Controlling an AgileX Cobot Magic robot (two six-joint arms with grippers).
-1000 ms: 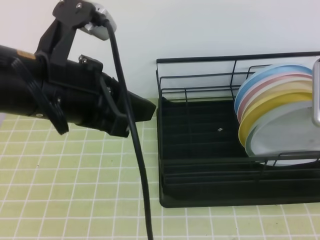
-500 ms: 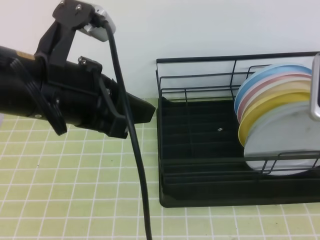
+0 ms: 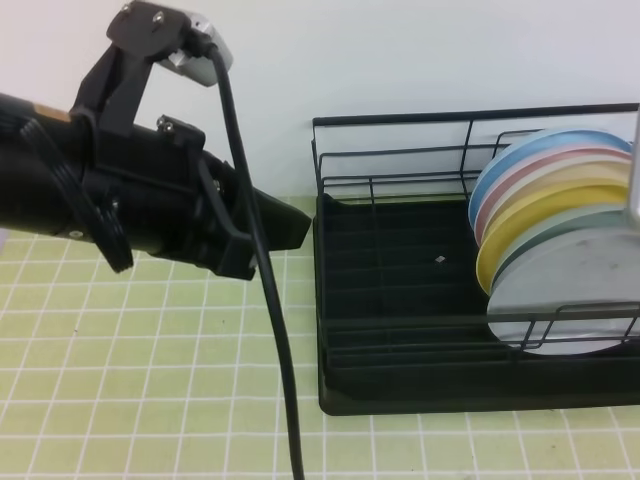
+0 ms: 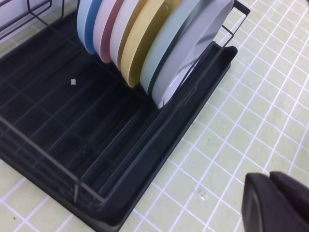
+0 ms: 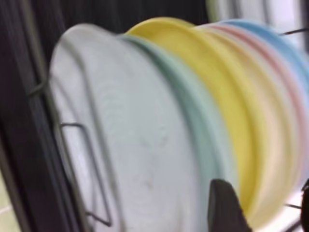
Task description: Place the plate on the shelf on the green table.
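Overall, the green tiled desk (image 3: 150, 360) carries the black shelf (image 3: 400, 300), a wire rack over a ribbed tray. At the rack's right end stands a row of upright plates: blue, pink, cream, the yellow plate (image 4: 140, 38), the mint-green plate (image 4: 166, 43), then the pale grey plate (image 3: 565, 295) frontmost, leaning against the row behind the front rail. The left gripper (image 4: 277, 203) hovers over the tiles, fingers pressed together. The right gripper (image 5: 263, 205) sits above the plates, fingers spread, clasping nothing. No legible writing appears.
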